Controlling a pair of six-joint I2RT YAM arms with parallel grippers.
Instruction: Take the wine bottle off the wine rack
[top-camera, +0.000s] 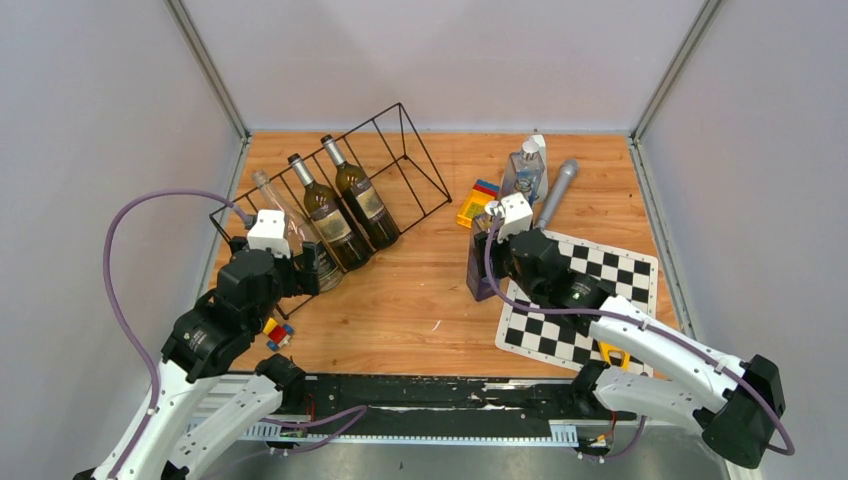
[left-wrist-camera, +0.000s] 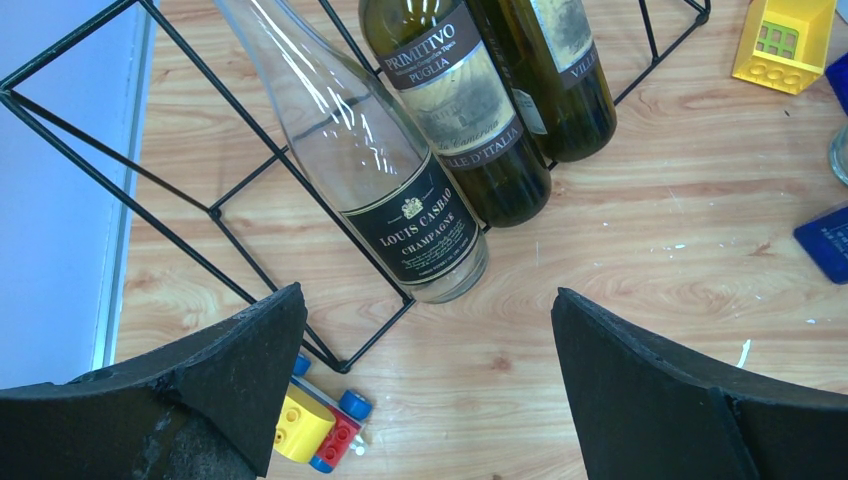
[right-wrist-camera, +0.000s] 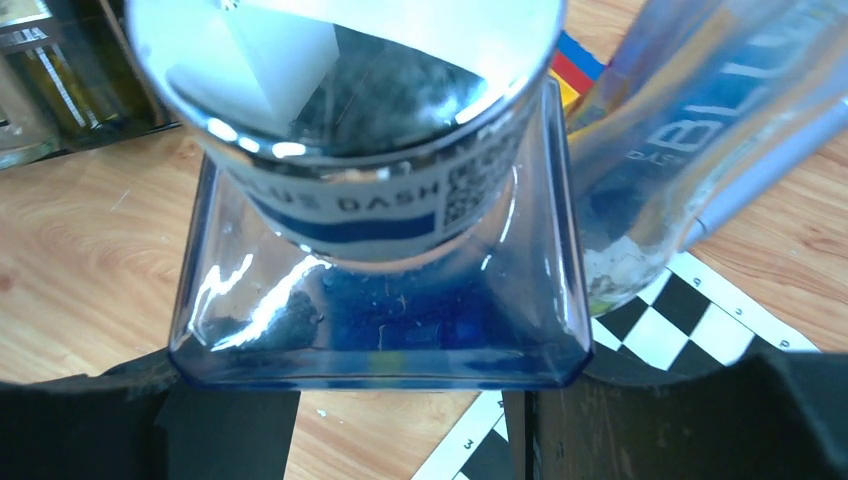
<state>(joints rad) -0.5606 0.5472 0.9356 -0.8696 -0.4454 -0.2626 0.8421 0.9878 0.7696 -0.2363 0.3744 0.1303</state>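
Note:
The black wire wine rack (top-camera: 401, 106) lies at the back left and holds three bottles side by side: a clear one (top-camera: 268, 195) labelled Louis Casbao (left-wrist-camera: 390, 190) and two dark green ones (top-camera: 325, 215) (top-camera: 362, 200). My left gripper (top-camera: 305, 268) is open. Its fingertips (left-wrist-camera: 280, 320) hang just short of the clear bottle's base, near the rack's front corner (left-wrist-camera: 212, 210), and touch nothing. My right gripper (top-camera: 485, 235) is off to the right, away from the rack. Its jaws are closed partway on a square blue glass bottle (right-wrist-camera: 380, 300), held between them.
A small toy car (left-wrist-camera: 315, 425) lies just under my left finger. A yellow block (top-camera: 473, 207), a clear bottle (top-camera: 525, 170) and a grey cylinder (top-camera: 557, 190) sit at the back right. A checkerboard mat (top-camera: 590, 290) lies under the right arm.

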